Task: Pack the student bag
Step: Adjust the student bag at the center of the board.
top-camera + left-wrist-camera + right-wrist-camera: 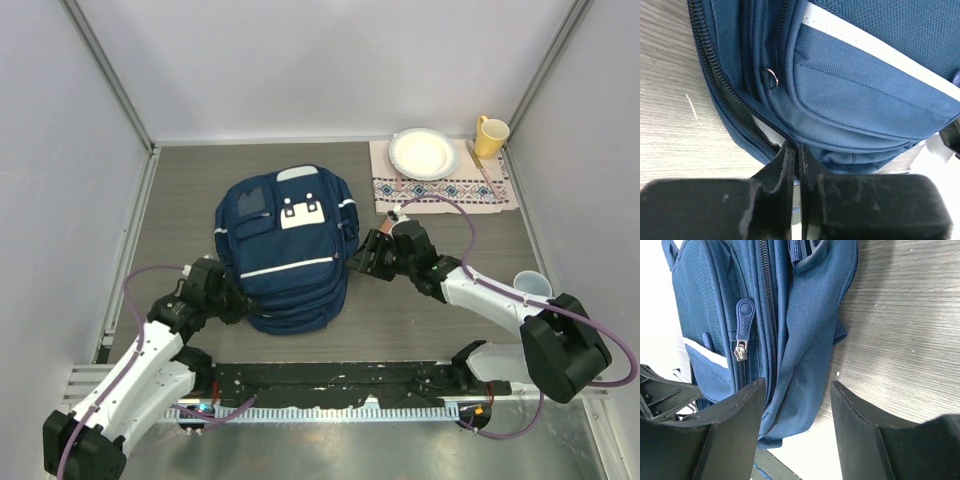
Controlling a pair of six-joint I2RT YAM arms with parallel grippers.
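The student bag [285, 250], navy blue with pale stripe trim and a white buckle patch, lies flat on the table in the middle. My left gripper [232, 303] is at its near left corner. In the left wrist view the gripper [796, 156] is shut on the bag's [865, 90] main zipper edge, with the zipper teeth pinched between the fingers. My right gripper [360, 258] is open at the bag's right side. In the right wrist view the gripper [797, 390] straddles a loose side fold of the bag [805, 320], near a blue zipper pull [745, 320].
A patterned cloth [445, 188] at the back right carries a white plate [424, 153] and a pink-handled table knife. A yellow mug [490, 136] stands behind it. A white cup [530, 284] stands by the right wall. A black rail [330, 385] runs along the near edge.
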